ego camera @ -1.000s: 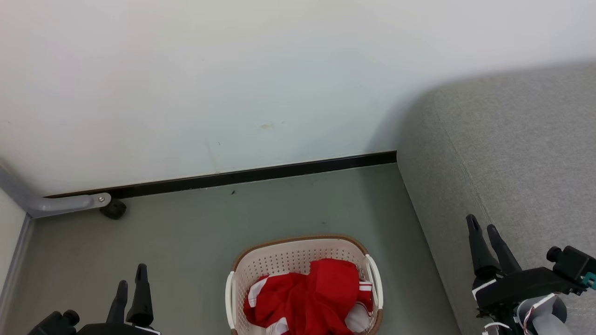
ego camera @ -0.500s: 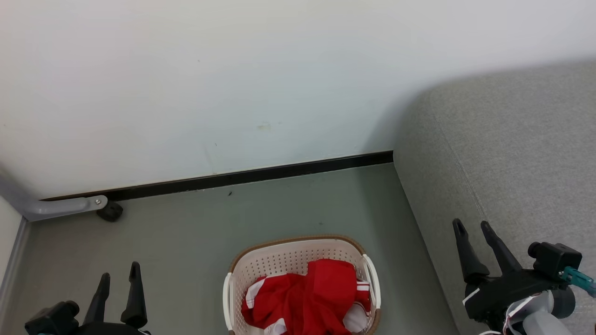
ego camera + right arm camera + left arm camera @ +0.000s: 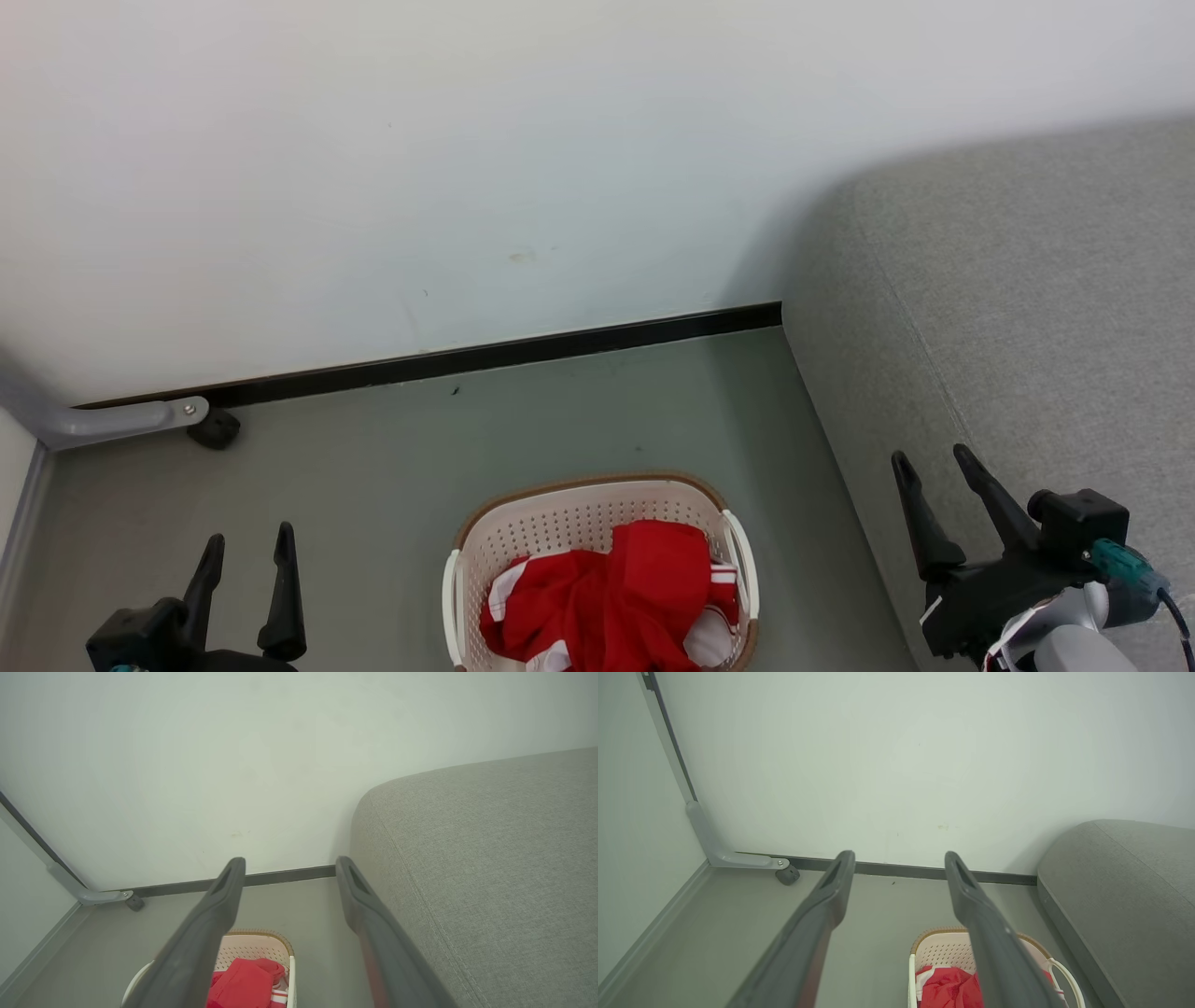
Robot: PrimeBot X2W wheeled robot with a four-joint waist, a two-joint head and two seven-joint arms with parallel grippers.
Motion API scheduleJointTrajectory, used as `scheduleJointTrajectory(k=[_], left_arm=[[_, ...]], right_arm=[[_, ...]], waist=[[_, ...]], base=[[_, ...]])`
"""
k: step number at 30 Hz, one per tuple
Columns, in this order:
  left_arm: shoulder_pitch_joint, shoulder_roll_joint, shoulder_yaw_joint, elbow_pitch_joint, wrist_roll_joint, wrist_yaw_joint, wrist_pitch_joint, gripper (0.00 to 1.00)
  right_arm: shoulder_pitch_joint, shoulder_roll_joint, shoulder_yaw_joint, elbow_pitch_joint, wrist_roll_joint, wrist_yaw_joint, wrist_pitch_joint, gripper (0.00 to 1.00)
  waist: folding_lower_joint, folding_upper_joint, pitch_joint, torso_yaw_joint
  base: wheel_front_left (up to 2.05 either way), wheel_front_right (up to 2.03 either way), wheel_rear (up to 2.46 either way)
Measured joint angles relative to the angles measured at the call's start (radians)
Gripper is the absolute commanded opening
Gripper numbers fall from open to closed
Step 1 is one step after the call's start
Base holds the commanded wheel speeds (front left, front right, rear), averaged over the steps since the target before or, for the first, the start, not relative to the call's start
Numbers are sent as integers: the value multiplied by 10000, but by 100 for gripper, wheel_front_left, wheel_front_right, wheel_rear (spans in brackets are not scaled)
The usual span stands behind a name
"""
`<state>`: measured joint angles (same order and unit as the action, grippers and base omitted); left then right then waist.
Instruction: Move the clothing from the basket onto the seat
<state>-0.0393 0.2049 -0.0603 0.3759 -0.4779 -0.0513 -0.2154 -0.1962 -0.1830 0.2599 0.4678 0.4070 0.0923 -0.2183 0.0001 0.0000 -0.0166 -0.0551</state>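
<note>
While left gripper (image 3: 250, 537) and right gripper (image 3: 930, 455) hold fingers apart, grey floor (image 3: 373, 485) meets white wall (image 3: 467, 140)

Your head camera sits high and tilts forward and down. It takes in the wall (image 3: 467, 168), the floor (image 3: 392, 467), the basket (image 3: 560, 527) at the bottom edge and the seat (image 3: 1027, 308) on the right. Your left wrist camera looks along the left gripper (image 3: 899, 854) toward that same wall, with the basket low and to the right. Your right wrist camera looks along the right gripper (image 3: 290, 859), close beside the seat. All three share the basket, the dark skirting strip (image 3: 485, 355) and the seat's rounded corner.
</note>
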Motion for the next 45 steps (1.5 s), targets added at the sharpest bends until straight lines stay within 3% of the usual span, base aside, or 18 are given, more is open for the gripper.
scheduleJointTrajectory(k=[9, 30, 45], left_arm=[[5, 0, 146, 19, 1174, -6, -339, 100], [134, -173, 614, 148, 1281, -295, -339, 100], [-316, -378, 642, -180, 1256, -633, -339, 100]], right_arm=[[-46, -65, 192, 221, -1143, -31, -303, 100], [-74, 86, 115, 205, -1429, -38, -307, 100], [-417, 247, 21, -685, -1758, -44, -309, 100]], waist=[[-1, 0, -6, -79], [-1, 0, 324, -280], [0, 0, 1588, -820]], base=[[0, 0, 0], [0, 0, 0], [0, 0, 0]])
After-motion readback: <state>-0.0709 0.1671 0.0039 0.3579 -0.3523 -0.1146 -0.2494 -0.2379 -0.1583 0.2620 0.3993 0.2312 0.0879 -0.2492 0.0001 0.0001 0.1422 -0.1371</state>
